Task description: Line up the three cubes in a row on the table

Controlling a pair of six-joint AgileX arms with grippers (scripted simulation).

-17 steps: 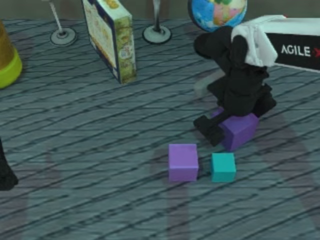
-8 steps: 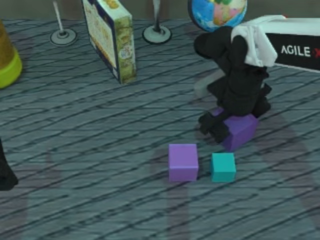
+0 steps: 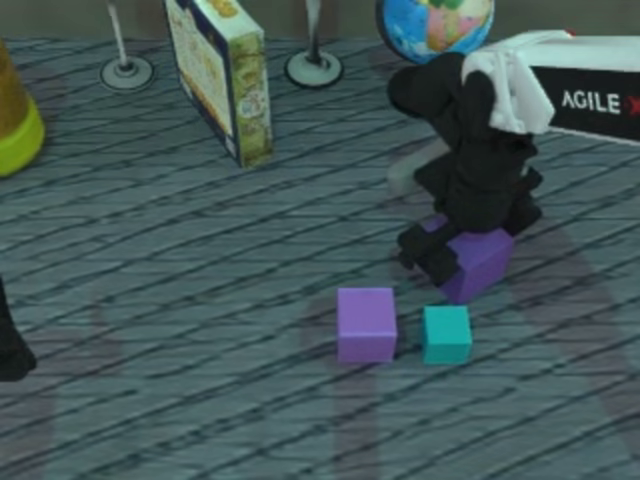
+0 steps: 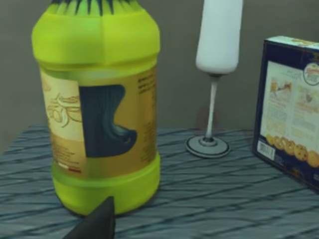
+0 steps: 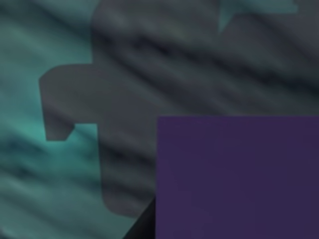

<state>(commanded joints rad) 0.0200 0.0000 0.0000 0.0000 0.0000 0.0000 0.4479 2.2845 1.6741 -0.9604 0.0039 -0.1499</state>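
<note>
The large dark purple cube (image 3: 485, 262) sits right of centre on the table (image 3: 200, 300), just behind the other two cubes. My right gripper (image 3: 475, 235) comes down on it from above and is shut on its sides. In the right wrist view this cube (image 5: 237, 177) fills the lower corner, with the gripper's shadow on the table beside it. The lavender cube (image 3: 366, 322) and the small teal cube (image 3: 446, 333) stand side by side in front, a small gap between them. My left gripper (image 3: 8, 350) is parked at the table's left edge, and one fingertip (image 4: 102, 221) shows.
A yellow-green bottle (image 3: 15, 120) stands at the back left. A cracker box (image 3: 225, 75), two wine glasses (image 3: 125, 70) (image 3: 313, 65) and a globe (image 3: 435, 25) line the back edge. The bottle (image 4: 97, 104) stands close in front of the left gripper.
The right gripper's fingers have drawn in against the dark purple cube's sides. The cubes have kept their places and the left arm has not moved.
</note>
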